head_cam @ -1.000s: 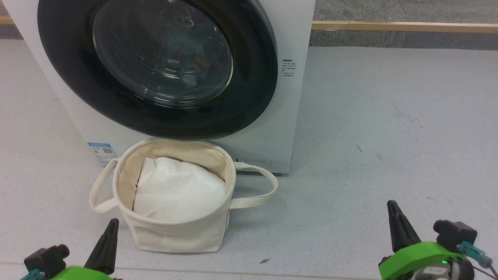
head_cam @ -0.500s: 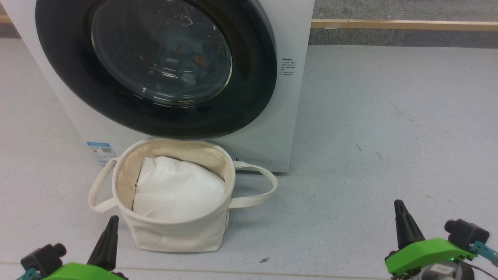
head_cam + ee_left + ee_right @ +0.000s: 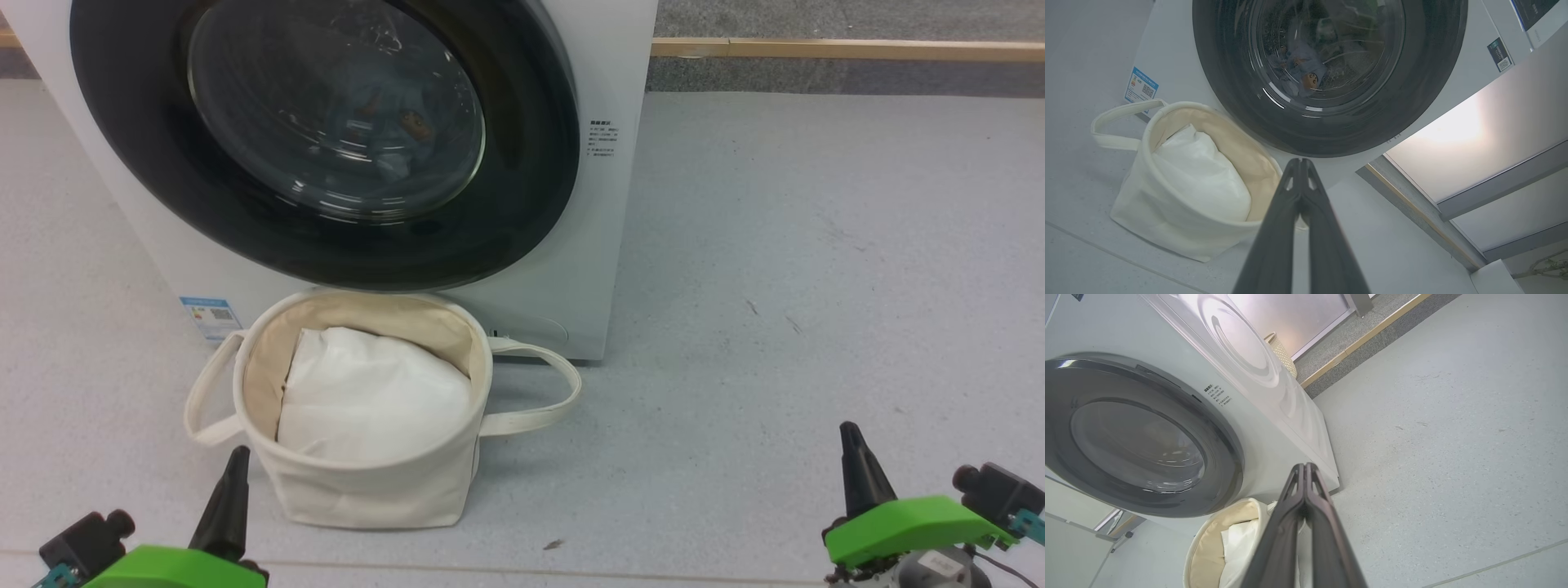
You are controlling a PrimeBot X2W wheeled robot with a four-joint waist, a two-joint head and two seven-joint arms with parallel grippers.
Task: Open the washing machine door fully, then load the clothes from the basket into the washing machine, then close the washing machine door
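Note:
The white washing machine (image 3: 608,245) stands at the upper left with its black-rimmed door (image 3: 522,212) shut flat against the front. Through the glass I see light blue clothes (image 3: 392,131) with orange prints inside the drum, also the clothes (image 3: 1300,69). The cream basket (image 3: 367,490) sits on the floor right below the door and holds white pillow-like padding (image 3: 367,400). My left gripper (image 3: 233,465) is shut, low at the near left of the basket. My right gripper (image 3: 851,445) is shut, far right over bare floor. Each wrist view shows its fingers pressed together, left gripper (image 3: 1300,163), right gripper (image 3: 1304,467).
Grey floor (image 3: 816,286) spreads wide to the right of the machine. A wooden strip (image 3: 849,51) runs along the far edge of the floor. A blue label (image 3: 204,314) sits at the machine's lower left corner. The basket's loop handle (image 3: 547,408) sticks out to the right.
Both grippers have stayed at about the same height, the right one drifting right. The whole picture has shifted slightly, so the camera moved a little. Door and basket stay put.

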